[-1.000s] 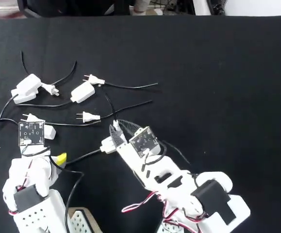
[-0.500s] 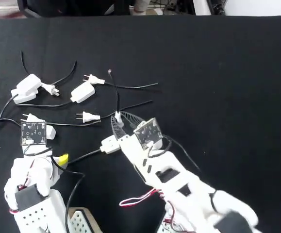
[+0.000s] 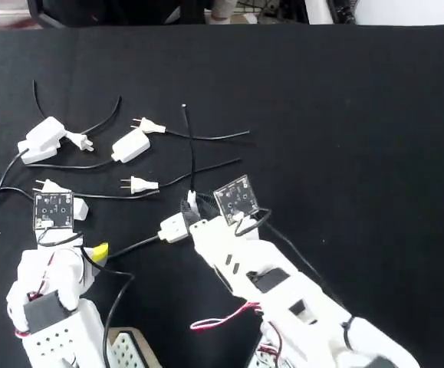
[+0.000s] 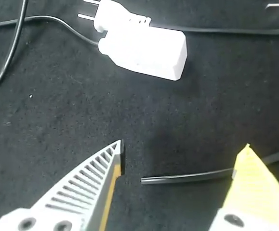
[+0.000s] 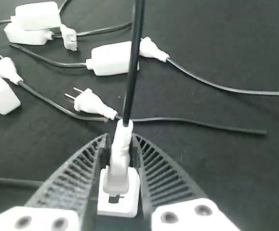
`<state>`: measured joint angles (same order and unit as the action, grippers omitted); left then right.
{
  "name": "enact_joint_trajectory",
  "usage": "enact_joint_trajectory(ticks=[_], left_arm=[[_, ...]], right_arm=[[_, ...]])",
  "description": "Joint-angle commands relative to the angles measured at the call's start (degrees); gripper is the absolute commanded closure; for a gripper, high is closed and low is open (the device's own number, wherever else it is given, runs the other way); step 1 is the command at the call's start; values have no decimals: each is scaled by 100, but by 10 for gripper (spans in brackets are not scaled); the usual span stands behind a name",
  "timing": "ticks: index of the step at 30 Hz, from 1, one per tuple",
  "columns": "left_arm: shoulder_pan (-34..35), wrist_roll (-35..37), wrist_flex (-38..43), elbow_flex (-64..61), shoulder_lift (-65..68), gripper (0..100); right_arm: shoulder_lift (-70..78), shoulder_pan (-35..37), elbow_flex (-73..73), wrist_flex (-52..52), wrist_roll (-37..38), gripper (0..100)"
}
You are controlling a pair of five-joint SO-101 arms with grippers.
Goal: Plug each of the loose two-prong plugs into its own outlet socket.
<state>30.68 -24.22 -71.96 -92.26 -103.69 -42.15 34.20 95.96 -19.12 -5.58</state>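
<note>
Matt black cloth (image 3: pixel 360 115) here, faintly speckled; above the cloth, ribbed plastic fingers (image 5: pixel 76 175) around a smooth white plastic plug (image 5: pixel 117 159), slick black cord (image 5: pixel 135 48).

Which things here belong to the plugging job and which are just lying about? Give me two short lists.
Job: plug shut in the right hand; white socket under it; loose plug; other plugs and sockets with their cords; open left hand.
Lying about: black table cover; perforated plate at the near edge.
</note>
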Motion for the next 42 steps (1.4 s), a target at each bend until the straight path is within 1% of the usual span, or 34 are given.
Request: enact_joint_trajectory(ticks=[1,4,6,9,11,21,25,28,32,38,42], left_arm=[[-92,-53,26,31,-26,646],[-92,-255,-70,57,-35,646],[-92,-255,-70,57,-35,646],[-92,-264,-70,48,-35,646],[-92,-273,-70,48,-35,646],[-92,-273,-70,40,-35,646],[-92,-273,-70,40,-35,646],[-92,-273,-70,48,-35,646],[-92,-273,-70,48,-35,646],[-92,-273,-79,48,-35,646],[-101,-273,-220,84,-35,646]], right_arm=[[505,-88,-22,-703,-62,986],[1156,-88,-40,-1424,-35,986],[1587,-88,-40,-1934,149,986],[2026,-88,-31,-2462,308,986],[2176,-88,-31,-2611,413,986],[2273,-167,-22,-2620,607,986],[2273,-633,-22,-2602,721,986],[2273,-501,-22,-2593,721,986],[2273,-536,-22,-2602,756,986],[2457,-1108,-198,-2629,1222,986],[2985,-1187,-690,-2655,1319,986]])
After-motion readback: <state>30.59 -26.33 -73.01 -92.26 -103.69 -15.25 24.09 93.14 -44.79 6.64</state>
